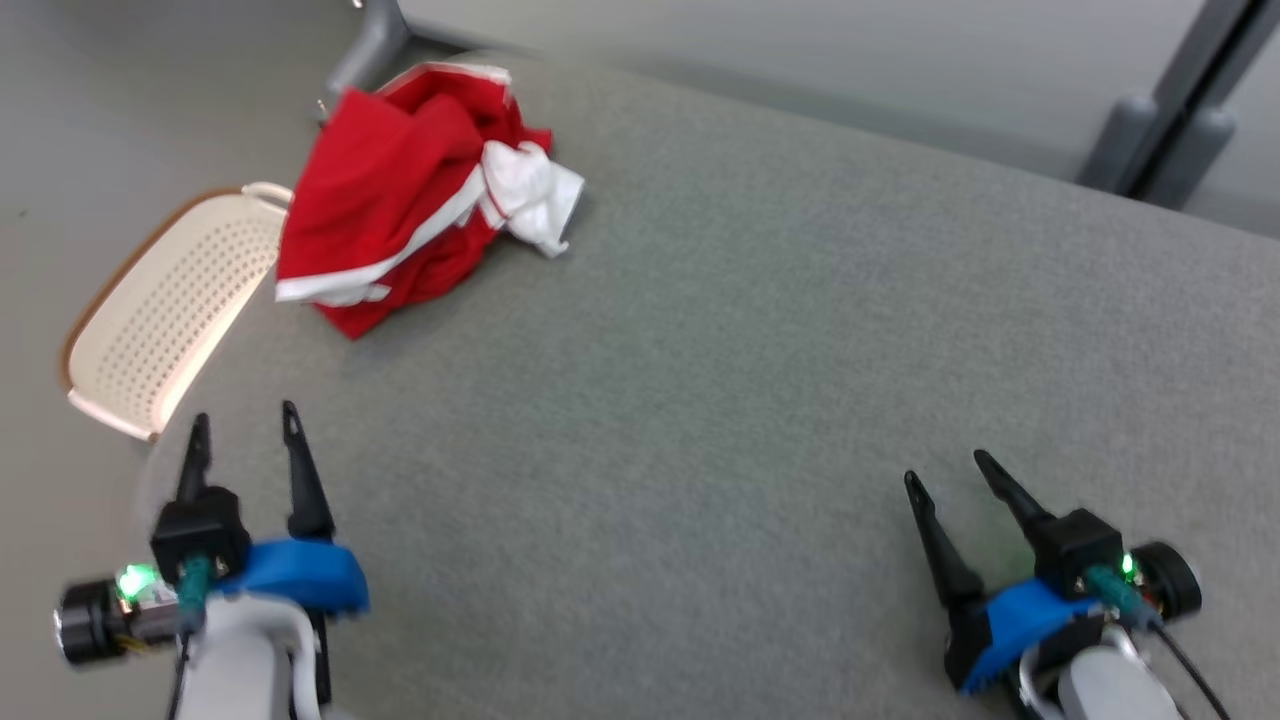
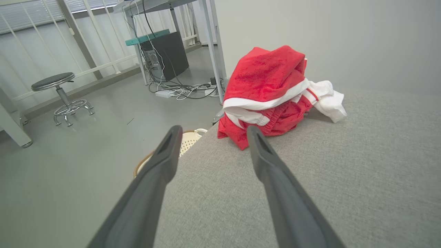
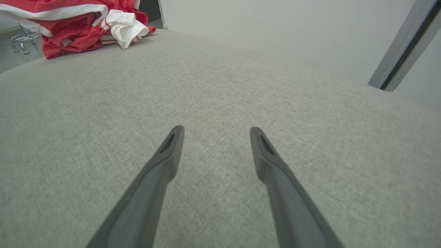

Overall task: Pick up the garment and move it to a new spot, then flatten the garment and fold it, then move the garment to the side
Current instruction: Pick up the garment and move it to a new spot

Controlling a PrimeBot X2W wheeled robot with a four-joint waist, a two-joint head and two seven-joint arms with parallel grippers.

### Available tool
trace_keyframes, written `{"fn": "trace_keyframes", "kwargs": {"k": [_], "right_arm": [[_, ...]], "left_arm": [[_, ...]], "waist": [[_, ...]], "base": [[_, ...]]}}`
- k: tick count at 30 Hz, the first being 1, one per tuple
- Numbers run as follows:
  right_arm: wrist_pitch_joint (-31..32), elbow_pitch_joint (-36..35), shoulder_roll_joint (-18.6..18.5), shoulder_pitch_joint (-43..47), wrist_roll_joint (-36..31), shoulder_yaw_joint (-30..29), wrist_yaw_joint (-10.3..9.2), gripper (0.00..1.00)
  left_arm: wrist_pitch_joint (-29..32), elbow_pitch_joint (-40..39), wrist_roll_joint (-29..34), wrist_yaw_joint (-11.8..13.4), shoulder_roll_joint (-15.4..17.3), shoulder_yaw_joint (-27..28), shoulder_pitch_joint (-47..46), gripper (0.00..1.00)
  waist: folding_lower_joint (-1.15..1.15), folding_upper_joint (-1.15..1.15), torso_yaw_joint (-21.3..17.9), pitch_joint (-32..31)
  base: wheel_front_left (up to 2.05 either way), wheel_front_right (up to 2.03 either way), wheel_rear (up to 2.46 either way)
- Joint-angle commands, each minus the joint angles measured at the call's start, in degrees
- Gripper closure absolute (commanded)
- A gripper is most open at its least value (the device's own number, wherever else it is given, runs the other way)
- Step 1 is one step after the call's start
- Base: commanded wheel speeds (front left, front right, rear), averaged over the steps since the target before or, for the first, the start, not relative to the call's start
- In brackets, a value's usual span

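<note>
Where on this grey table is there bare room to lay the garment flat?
Bare: the middle and right of the table, between the garment, the left gripper and the right gripper. Crowded: the far left corner, where the garment lies at the edge near the basket.

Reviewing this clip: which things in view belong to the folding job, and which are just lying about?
Job: garment, crumpled at the table's far left corner; left gripper and right gripper, both open and empty.
Lying about: basket beside the table; stool, computer and cables beyond.
</note>
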Motion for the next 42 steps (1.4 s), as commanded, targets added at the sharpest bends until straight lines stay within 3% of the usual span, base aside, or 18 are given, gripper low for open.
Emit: {"fn": "trace_keyframes", "kwargs": {"k": [1, 11, 23, 31, 39, 40, 41, 42], "right_arm": [[-0.2, -0.5, -0.9, -0.9, 0.4, 0.4, 0.01, 0.0], [0.0, -2.8, -6.6, -3.8, 3.1, 3.7, -0.02, 0.0], [0.4, -2.7, -10.5, -4.5, 5.7, 4.8, -0.15, 0.0], [0.8, -1.5, -12.3, -4.4, 6.7, 4.7, -0.36, 0.0], [1.2, -0.1, -13.1, -5.0, 7.5, 5.4, -0.45, 0.0], [1.2, 0.1, -13.1, -5.0, 7.6, 5.3, -0.46, 0.0], [1.2, 0.4, -13.2, -4.9, 7.7, 5.3, -0.46, 0.0], [1.2, 0.5, -13.4, -4.8, 7.7, 5.2, -0.46, 0.0]], "left_arm": [[-0.2, 0.4, 0.2, 0.2, 0.6, 0.4, -2.2, 0.0], [-0.2, 7.4, 0.3, 1.0, 6.2, 5.3, -15.9, 0.0], [-0.2, 18.7, -2.0, -1.6, 12.2, 7.8, -27.0, 0.0], [2.0, 26.5, -5.3, -5.6, 12.6, 8.2, -32.9, 0.0], [5.6, 33.7, -7.1, -6.9, 11.7, 7.6, -36.9, 0.0], [5.8, 34.5, -7.4, -7.0, 11.5, 7.6, -37.3, 0.11], [5.7, 35.2, -7.4, -7.1, 11.4, 7.5, -37.6, 0.65], [5.4, 35.8, -7.5, -7.3, 11.3, 7.4, -38.0, 0.96]], "waist": [[-0.01, 0.0, -0.7, 1.1], [-0.01, 0.0, -7.2, 10.5], [-0.01, 0.0, -12.2, 17.6], [-0.01, 0.0, -13.7, 20.4], [-0.01, 0.0, -15.5, 22.7], [-0.01, 0.0, -15.7, 22.9], [-0.01, 0.0, -15.9, 23.1], [-0.01, 0.0, -16.0, 23.2]], "base": [[0.0, 0.0, 0.0], [0.0, 0.0, 0.0], [0.0, 0.0, 0.0], [0.0, 0.0, 0.0], [0.0, 0.0, 0.0], [0.0, 0.0, 0.0], [0.0, 0.0, 0.0], [0.0, 0.0, 0.0]]}}
